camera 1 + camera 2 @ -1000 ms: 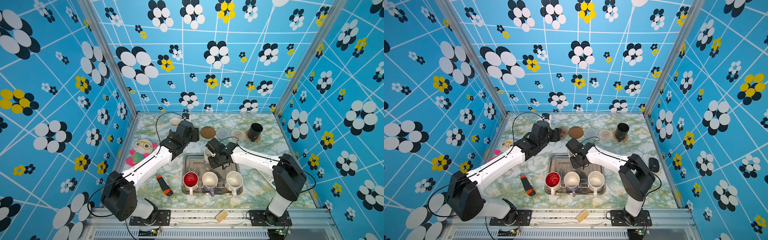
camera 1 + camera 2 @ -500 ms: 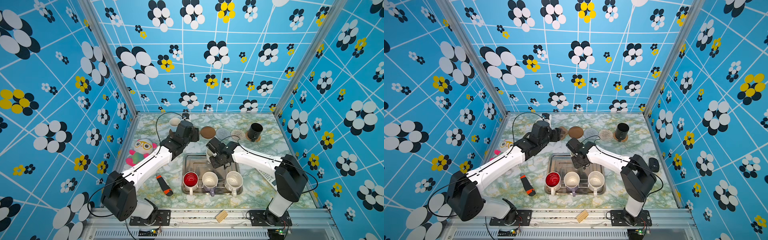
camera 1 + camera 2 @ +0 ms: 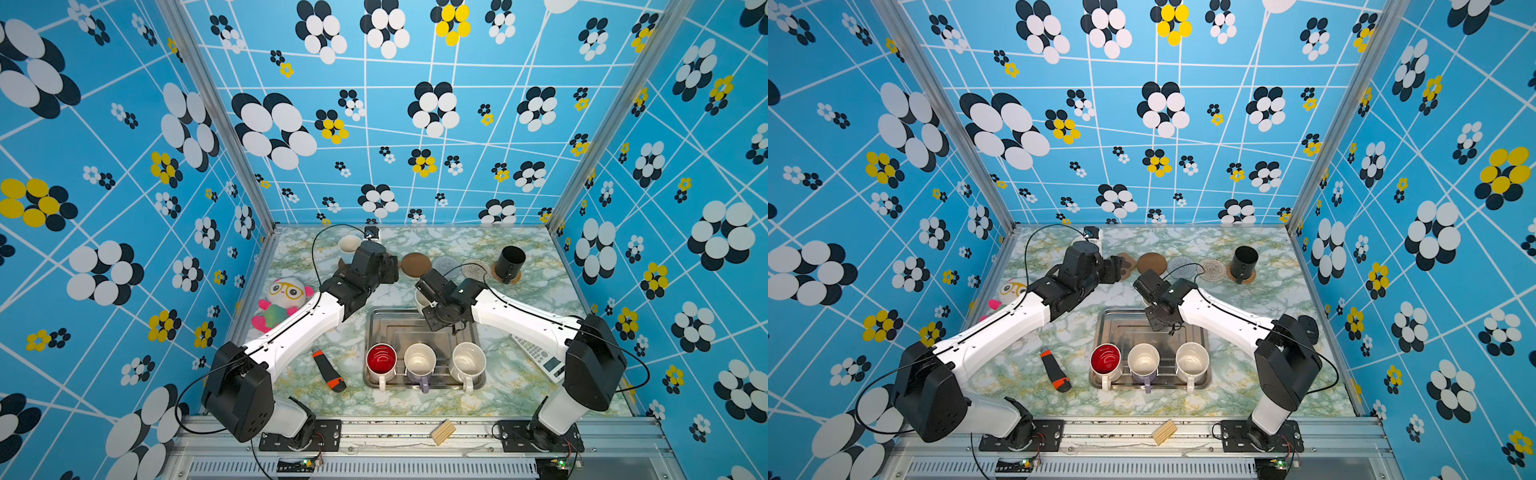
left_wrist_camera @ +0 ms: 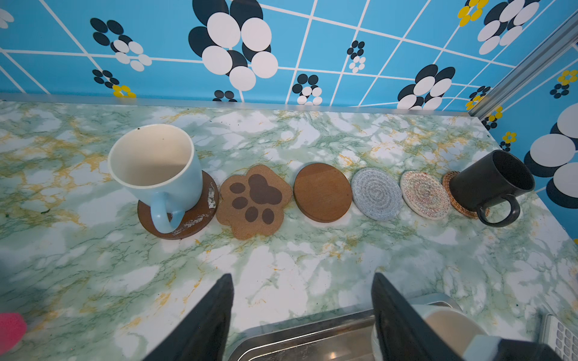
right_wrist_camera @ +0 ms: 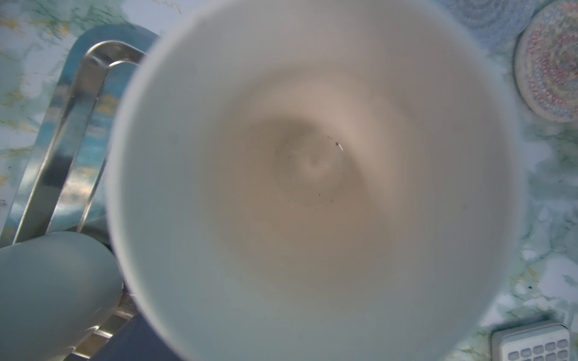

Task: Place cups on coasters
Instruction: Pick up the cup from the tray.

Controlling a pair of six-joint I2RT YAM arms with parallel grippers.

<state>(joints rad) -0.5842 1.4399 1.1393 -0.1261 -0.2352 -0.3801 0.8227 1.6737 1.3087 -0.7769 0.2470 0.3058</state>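
Mug (image 5: 312,175) interior, right wrist

My worktop (image 4: 281,265) is green-white marble; the mug (image 4: 156,168) is light blue, the paw coaster (image 4: 250,203) tan with brown pads.

Enclosure walls (image 3: 374,124) on three sides carry blue covering with white grid lines and black, white and yellow flower prints. Aluminium posts (image 3: 216,112) stand at the rear corners. The tabletop (image 3: 536,249) shows green-and-gold veined marble patterning, evenly lit.
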